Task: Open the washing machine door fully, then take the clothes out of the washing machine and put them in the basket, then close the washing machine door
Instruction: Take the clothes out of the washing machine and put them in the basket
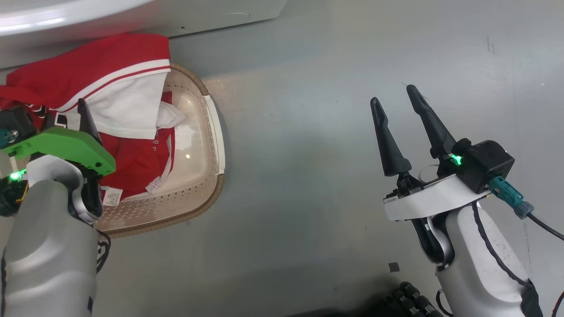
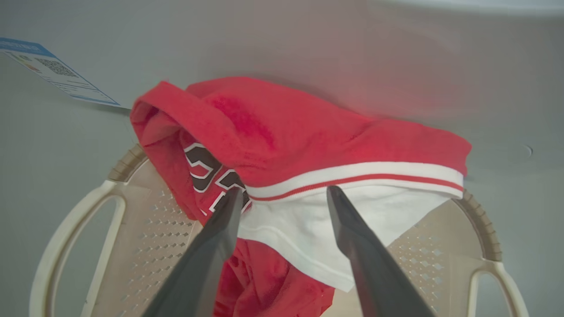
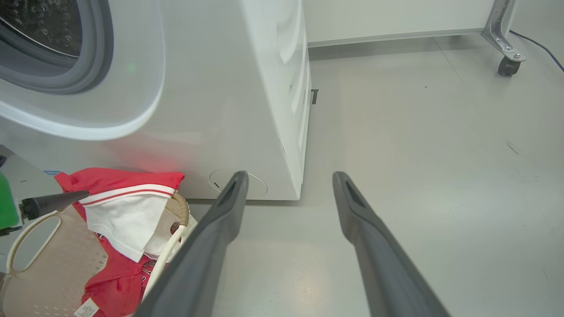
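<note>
Left gripper [image 2: 284, 190] fingers stand spread wide and hold nothing, their tips touching or just short of the clothes [image 2: 308, 132]. These lie heaped at 12 o'clock over the far rim of the basket [image 2: 70, 229], part inside it and part draped toward the washing machine [image 3: 246, 110]. Right gripper [image 1: 392, 94], at 3 o'clock in the head view, is likewise parted and empty above the floor [image 1: 308, 176]; the fold on the rim looks top-heavy, so a fingertip snagging the white trim as the arm lifts could drag the garment out.
</note>
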Robot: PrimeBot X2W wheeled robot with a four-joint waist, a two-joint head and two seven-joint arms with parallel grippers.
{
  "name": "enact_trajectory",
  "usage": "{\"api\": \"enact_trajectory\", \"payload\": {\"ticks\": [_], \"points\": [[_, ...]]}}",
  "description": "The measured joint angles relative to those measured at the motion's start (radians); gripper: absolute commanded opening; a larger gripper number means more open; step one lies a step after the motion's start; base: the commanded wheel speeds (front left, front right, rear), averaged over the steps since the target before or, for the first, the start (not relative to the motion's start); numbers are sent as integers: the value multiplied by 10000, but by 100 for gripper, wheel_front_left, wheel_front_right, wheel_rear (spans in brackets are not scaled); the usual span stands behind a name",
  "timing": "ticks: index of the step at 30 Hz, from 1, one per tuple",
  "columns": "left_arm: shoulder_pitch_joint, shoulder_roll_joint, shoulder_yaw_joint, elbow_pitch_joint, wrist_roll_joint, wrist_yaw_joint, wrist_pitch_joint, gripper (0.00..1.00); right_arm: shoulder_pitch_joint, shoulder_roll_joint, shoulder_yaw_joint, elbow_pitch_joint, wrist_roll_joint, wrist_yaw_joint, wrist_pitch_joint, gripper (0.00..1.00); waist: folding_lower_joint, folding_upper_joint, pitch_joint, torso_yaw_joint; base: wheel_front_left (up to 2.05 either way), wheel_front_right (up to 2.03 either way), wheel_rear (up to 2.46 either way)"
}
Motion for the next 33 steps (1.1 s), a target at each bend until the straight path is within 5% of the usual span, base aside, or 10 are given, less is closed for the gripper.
{"api": "enact_trajectory", "payload": {"ticks": [22, 24, 25, 26, 33], "points": [[-1110, 165, 251, 1227, -389, -857, -506, 100, -472, 0, 56, -23, 86, 0, 0, 100, 0, 0, 842, -220, 0, 0, 0], [-1171, 165, 244, 1321, -389, -924, -546, 42, -515, 0, 58, -23, 92, 0, 0, 100, 0, 0, 848, -220, 0, 0, 0], [-1200, 165, 232, 1388, -389, -949, -591, 28, -515, 0, 58, -19, 94, 0, 0, 100, 0, 0, 851, -219, 0, 0, 0], [-1228, 165, 228, 1457, -389, -988, -617, 0, -516, 0, 56, -13, 94, 0, 0, 100, 0, 0, 852, -219, 0, 0, 0], [-1273, 159, 142, 1795, -385, -1160, -1022, 0, -543, 0, 38, 13, 94, 0, 0, 100, 0, 0, 821, -179, 0, 0, 0]]}}
